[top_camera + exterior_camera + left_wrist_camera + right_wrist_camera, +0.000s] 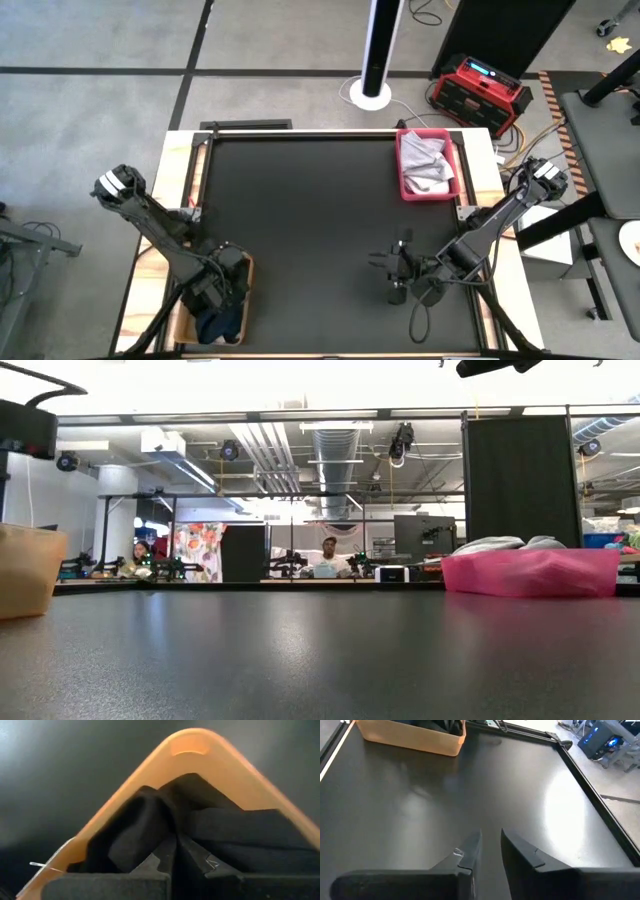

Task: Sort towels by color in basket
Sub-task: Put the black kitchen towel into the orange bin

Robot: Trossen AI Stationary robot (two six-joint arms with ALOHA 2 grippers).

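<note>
An orange basket (246, 268) stands at the table's near left corner with dark towels in it, among them a navy blue one (215, 326). My left gripper (175, 839) points down into this basket, shut, with a black towel (135, 830) bunched at its tips. A pink basket (403, 168) at the far right holds light grey and white towels (426, 165). My right gripper (490, 844) hovers above bare table at the near right. It points toward the orange basket (410, 740); a narrow gap shows between its fingers, with nothing in it. My left gripper comes from above, pointing steeply down, its shut fingers (155, 862) meeting on a raised fold of the black towel (167, 827) inside the orange basket. Dark cloth against dark fingers hides how many layers are caught. The towel's bulk lies on the cloth below.
The black tabletop (310, 220) lies bare between the two baskets, framed by a raised metal rail (300, 132). A red device (480, 90) and a white post (375, 60) stand on the floor beyond the far edge. People sit in the room behind (328, 555).
</note>
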